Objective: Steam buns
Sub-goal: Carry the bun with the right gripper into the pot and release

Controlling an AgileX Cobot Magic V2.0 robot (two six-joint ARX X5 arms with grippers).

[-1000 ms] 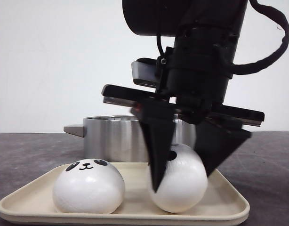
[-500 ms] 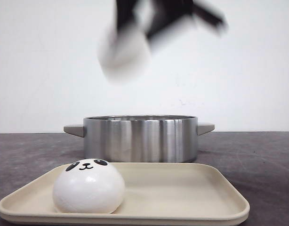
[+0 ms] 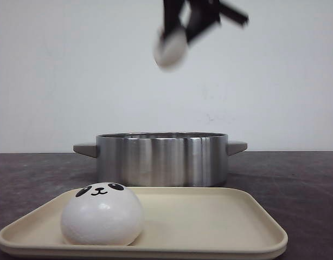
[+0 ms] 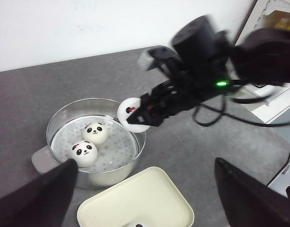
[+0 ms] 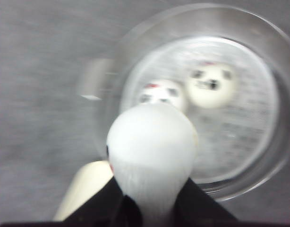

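Right gripper: black fingers clamped on either side of a white bun, held high in the air; motion-blurred in the front view.
Held bun: pinched between the right fingertips, hanging above the open pot near its rim; in the right wrist view its smooth white dome fills the space just past the fingers.
Pot: round steel pot directly below the right gripper, with two side handles and a perforated steamer plate inside.
Buns in the pot: two panda-faced buns lie side by side on the steamer plate, one and the other, both well beneath the held bun and apart from it.
Tray: cream tray on the near side of the pot, well below the gripper.
Bun on the tray: rests on the tray's left part, panda face up.
Left gripper: two dark fingers spread wide apart with nothing between them, hovering above the tray and pot.
Table: dark grey surface under pot and tray.
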